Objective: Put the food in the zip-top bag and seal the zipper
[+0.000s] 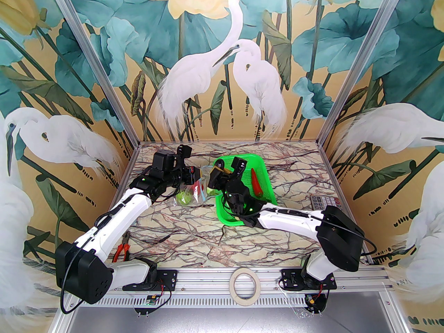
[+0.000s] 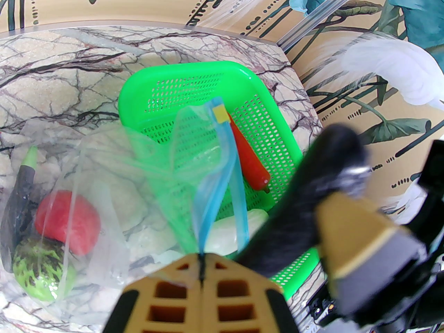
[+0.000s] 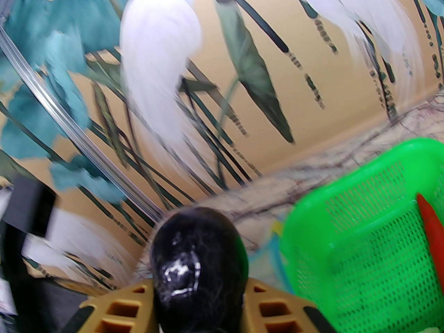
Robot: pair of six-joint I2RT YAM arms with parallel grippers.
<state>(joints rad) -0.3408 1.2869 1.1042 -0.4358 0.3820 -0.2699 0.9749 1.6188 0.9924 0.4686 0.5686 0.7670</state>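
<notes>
zip-top bag [image 2: 104, 172]: clear, crumpled, far half of tabletop, just left of green basket [image 2: 194, 71] | left gripper [image 2: 201, 272] pinches its light-blue zipper [image 2: 222, 158], mouth raised | 3 inside: red tomato [image 2: 67, 222], speckled green apple [image 2: 40, 269], dark eggplant | right gripper [image 3: 199, 290] clamps dark food piece [image 3: 197, 248] | red chili [image 2: 251, 165] in basket

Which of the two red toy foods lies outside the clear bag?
The long red chili, lying in the green basket. The round red tomato is inside the zip-top bag, beside the green apple.
</notes>
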